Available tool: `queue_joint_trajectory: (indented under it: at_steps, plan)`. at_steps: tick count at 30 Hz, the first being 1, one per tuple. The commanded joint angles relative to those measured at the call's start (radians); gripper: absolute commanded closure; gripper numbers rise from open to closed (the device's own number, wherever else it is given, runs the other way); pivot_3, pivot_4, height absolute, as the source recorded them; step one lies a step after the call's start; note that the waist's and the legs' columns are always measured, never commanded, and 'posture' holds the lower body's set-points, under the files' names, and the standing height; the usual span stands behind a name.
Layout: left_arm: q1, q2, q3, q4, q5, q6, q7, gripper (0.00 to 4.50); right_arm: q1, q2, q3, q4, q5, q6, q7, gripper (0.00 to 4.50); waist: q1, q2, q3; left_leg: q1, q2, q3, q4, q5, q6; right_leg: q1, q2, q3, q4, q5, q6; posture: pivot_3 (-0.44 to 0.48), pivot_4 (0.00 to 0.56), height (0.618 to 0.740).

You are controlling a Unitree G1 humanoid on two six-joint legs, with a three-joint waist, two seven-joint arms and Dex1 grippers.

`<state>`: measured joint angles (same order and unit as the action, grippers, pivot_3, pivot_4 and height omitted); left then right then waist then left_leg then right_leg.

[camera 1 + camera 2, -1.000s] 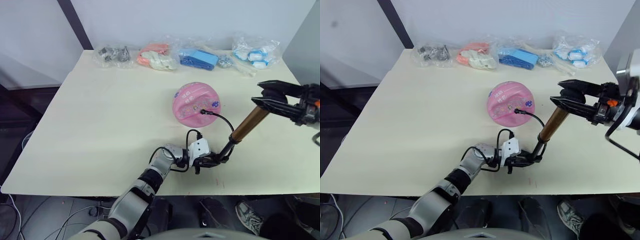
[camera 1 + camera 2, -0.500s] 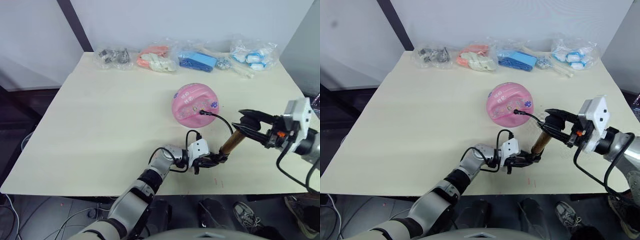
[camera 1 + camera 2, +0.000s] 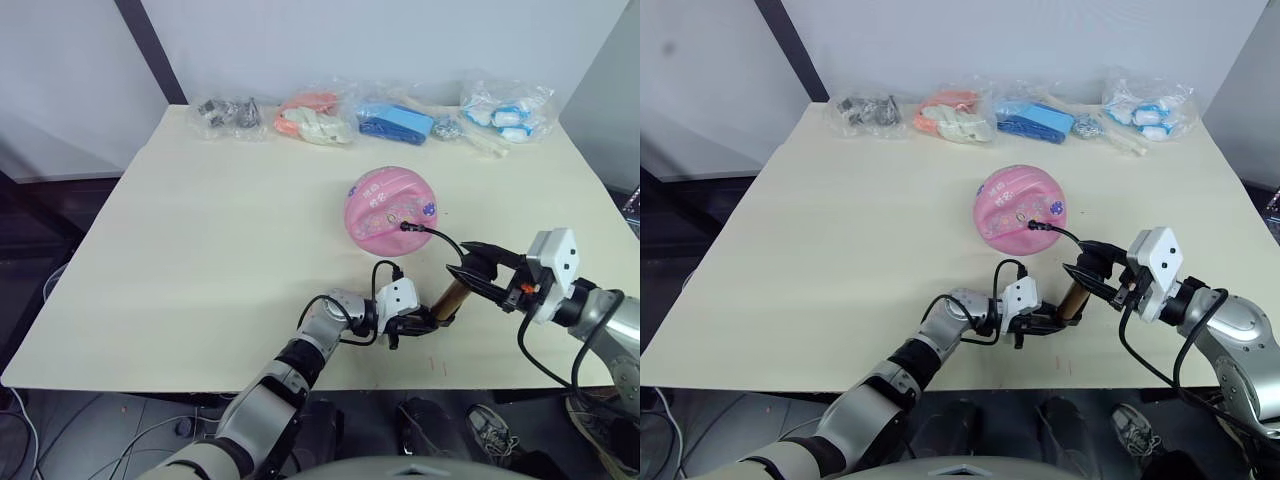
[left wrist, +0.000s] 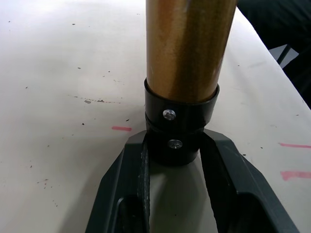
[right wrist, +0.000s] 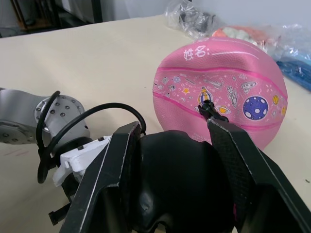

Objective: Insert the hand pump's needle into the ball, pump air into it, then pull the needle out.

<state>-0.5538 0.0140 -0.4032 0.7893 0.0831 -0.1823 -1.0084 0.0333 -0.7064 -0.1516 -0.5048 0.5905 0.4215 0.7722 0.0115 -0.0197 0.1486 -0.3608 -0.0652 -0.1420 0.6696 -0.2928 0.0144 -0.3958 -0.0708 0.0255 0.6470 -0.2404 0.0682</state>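
Observation:
The pink ball (image 3: 392,208) rests on the table, right of centre. The needle's black fitting (image 3: 407,226) sits in the ball's near side, its pin hidden; a thin black hose (image 3: 442,241) curves from it toward the hand pump. The gold barrel of the hand pump (image 3: 452,297) leans up to the right. My left gripper (image 3: 425,322) is shut on the black end cap (image 4: 181,131) at the barrel's base, close to the table's front edge. My right gripper (image 3: 468,268) is shut on the black T-handle (image 5: 180,184), which lies low against the barrel's top.
Several clear bags line the table's far edge: dark metal parts (image 3: 228,110), pink-white items (image 3: 312,115), blue items (image 3: 400,118) and white-blue items (image 3: 505,105). The table's front edge (image 3: 450,375) runs just below the left gripper.
My right gripper has come down and to the left with the T-handle, pushing it into the barrel. The left gripper has stayed on the pump's base, and the ball has not moved.

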Motion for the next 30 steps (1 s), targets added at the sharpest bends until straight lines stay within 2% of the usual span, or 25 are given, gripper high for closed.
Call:
queue_joint_trajectory:
  at_steps: [1, 15, 24, 30]
  plan:
    - [0.006, 0.008, -0.006, 0.026, 0.012, 0.024, -0.005, 3.46, 0.001, -0.05, -0.036, -0.03, 0.1, 0.119, 0.03, 2.75, 0.002, 0.0, 0.0, 0.0, 0.0, 0.0, 0.0, 0.0, 0.0, 0.0, 0.0, 0.0, 0.0, 0.0, 0.0, 0.0, 0.15, 0.74]
    - [0.004, 0.01, -0.004, 0.03, 0.011, 0.023, -0.007, 3.46, -0.221, -0.278, -0.328, -0.073, 0.457, 0.357, 0.018, 2.75, 0.002, 0.006, 0.004, -0.004, -0.001, -0.001, -0.001, 0.0, 0.0, -0.001, -0.001, -0.001, -0.004, 0.0, 0.0, 0.0, 0.15, 0.74]
    - [0.004, 0.011, -0.006, 0.035, 0.011, 0.024, -0.012, 3.46, -0.386, -0.356, -0.389, -0.004, 0.6, 0.447, -0.043, 2.75, 0.002, 0.007, 0.005, -0.005, -0.001, 0.0, 0.0, 0.0, 0.001, -0.002, -0.002, 0.0, -0.004, 0.0, 0.0, 0.0, 0.15, 0.74]
    - [0.007, 0.013, -0.009, 0.03, 0.011, 0.028, -0.018, 3.46, -0.447, -0.358, -0.38, 0.005, 0.672, 0.477, -0.094, 2.75, 0.003, 0.007, 0.005, -0.008, -0.001, -0.001, 0.0, 0.0, 0.001, -0.005, -0.002, -0.001, -0.003, 0.0, 0.0, 0.0, 0.15, 0.74]
